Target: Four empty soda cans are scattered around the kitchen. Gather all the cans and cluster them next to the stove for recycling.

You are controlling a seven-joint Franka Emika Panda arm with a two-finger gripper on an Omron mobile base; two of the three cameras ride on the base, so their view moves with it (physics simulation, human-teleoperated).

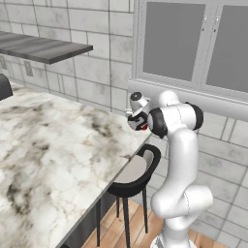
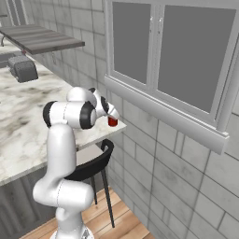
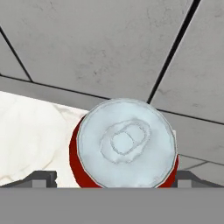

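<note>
A red soda can [image 3: 124,144] with a silver top stands upright at the far corner of the marble counter [image 1: 48,155], close to the tiled wall. In the hand view I look straight down on its lid. My gripper [image 3: 114,180] is open just above the can, one dark fingertip [image 3: 41,177] to each side and apart from it. From the base views the can [image 1: 142,126] [image 2: 112,122] peeks out red under the folded hand [image 1: 137,118]. The stove is out of view.
A black stool [image 1: 133,174] stands under the counter's end, beside my arm. A grey toaster [image 2: 22,69] sits far back on the counter under a wall shelf [image 1: 43,48]. A window [image 2: 177,51] with a deep sill lies to the right.
</note>
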